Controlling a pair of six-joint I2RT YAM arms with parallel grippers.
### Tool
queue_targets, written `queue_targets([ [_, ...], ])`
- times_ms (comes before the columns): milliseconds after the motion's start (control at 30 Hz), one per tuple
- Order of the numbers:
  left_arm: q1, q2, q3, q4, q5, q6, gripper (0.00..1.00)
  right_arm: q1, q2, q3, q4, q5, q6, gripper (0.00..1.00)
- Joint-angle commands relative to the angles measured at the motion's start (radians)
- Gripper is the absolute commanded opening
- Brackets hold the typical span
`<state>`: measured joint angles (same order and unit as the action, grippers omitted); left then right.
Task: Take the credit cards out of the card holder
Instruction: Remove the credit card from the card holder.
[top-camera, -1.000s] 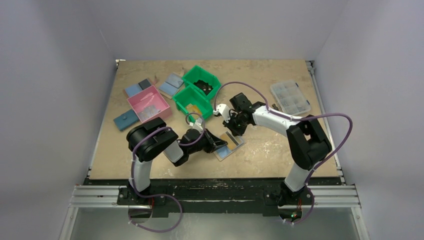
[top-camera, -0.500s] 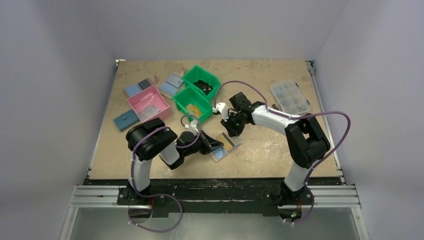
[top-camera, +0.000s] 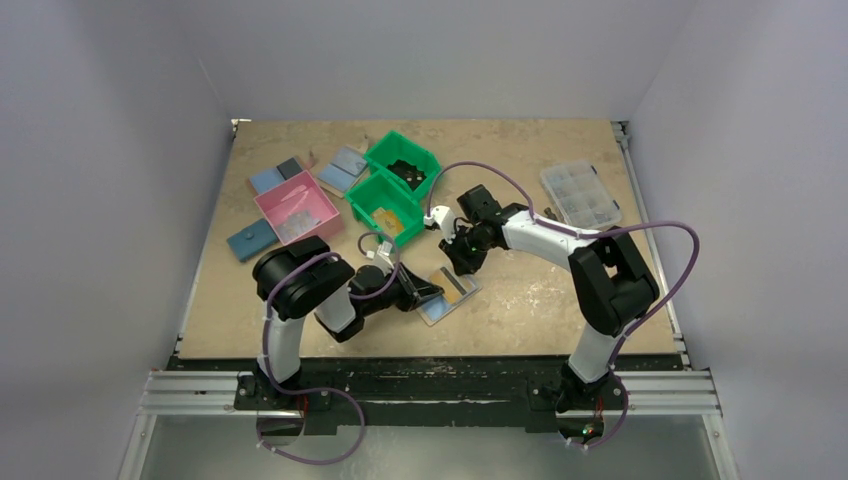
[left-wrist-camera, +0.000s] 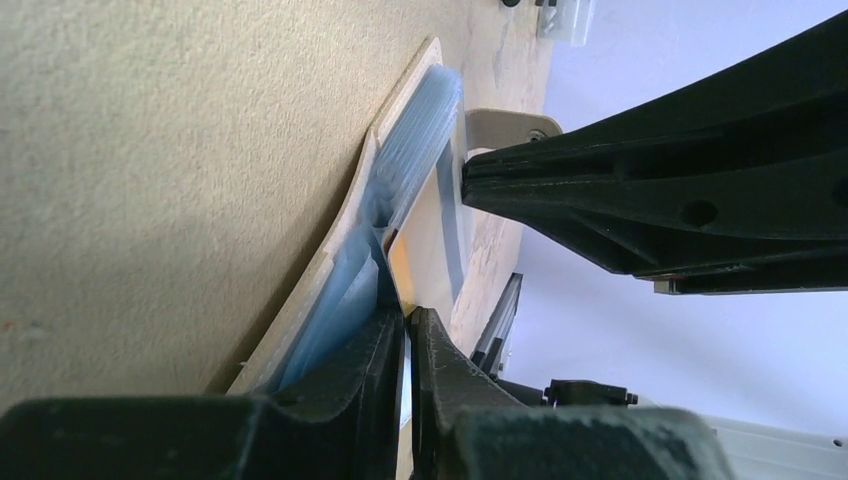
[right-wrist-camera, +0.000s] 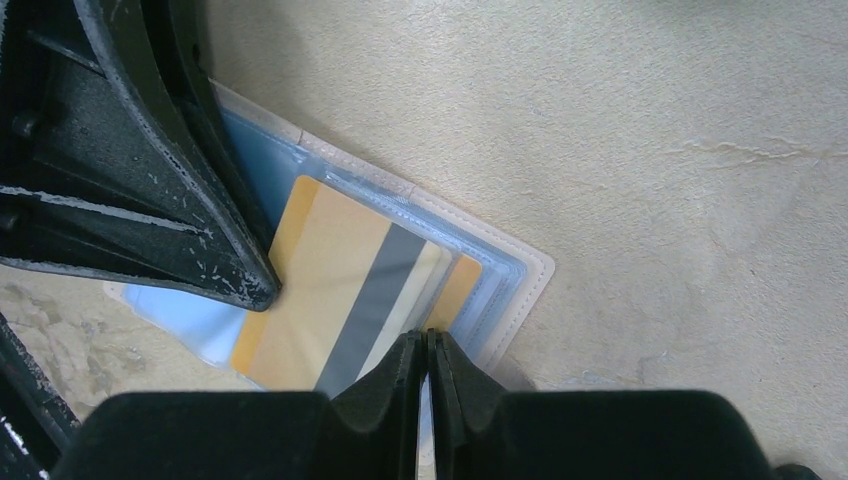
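Observation:
The card holder (top-camera: 447, 299) lies open on the table in front of the arms, beige rim (right-wrist-camera: 527, 266) round clear bluish pockets (left-wrist-camera: 412, 140). A yellow-orange credit card (right-wrist-camera: 330, 270) with a grey stripe lies on it, its right end under the pocket layers. My left gripper (top-camera: 428, 293) comes in low from the left. Its jaws (left-wrist-camera: 408, 315) are pinched together on the card's near edge (left-wrist-camera: 425, 240). My right gripper (top-camera: 460, 266) points down at the holder's right half, shut, its tips (right-wrist-camera: 428, 335) at the card's edge beside the pockets. Other cards are hidden.
Two green bins (top-camera: 402, 160) (top-camera: 385, 200) and a pink bin (top-camera: 297, 207) stand behind the holder on the left. Other flat wallets (top-camera: 250, 240) (top-camera: 345, 165) lie near them. A clear compartment box (top-camera: 580, 193) sits at the back right. The left fingers (right-wrist-camera: 180, 200) crowd the right gripper closely.
My left gripper has drawn back to the left, and the card holder has slid a little left with it. The right gripper has followed slightly left, staying over the holder.

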<state>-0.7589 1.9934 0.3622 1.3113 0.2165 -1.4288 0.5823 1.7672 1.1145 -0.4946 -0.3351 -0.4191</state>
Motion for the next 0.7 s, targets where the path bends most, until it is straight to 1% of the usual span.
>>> queue_targets([
  [0,0.006,-0.021,-0.034,0.029,0.050,0.030,0.11,0.006,0.093,-0.059,-0.067,0.064,-0.007,0.17],
  [433,0.008,-0.021,-0.059,0.057,0.044,0.024,0.13,0.005,0.095,-0.059,-0.071,0.059,-0.014,0.18],
  [667,0.022,-0.016,-0.100,0.117,0.035,0.006,0.06,0.006,0.095,-0.058,-0.072,0.058,-0.013,0.18],
])
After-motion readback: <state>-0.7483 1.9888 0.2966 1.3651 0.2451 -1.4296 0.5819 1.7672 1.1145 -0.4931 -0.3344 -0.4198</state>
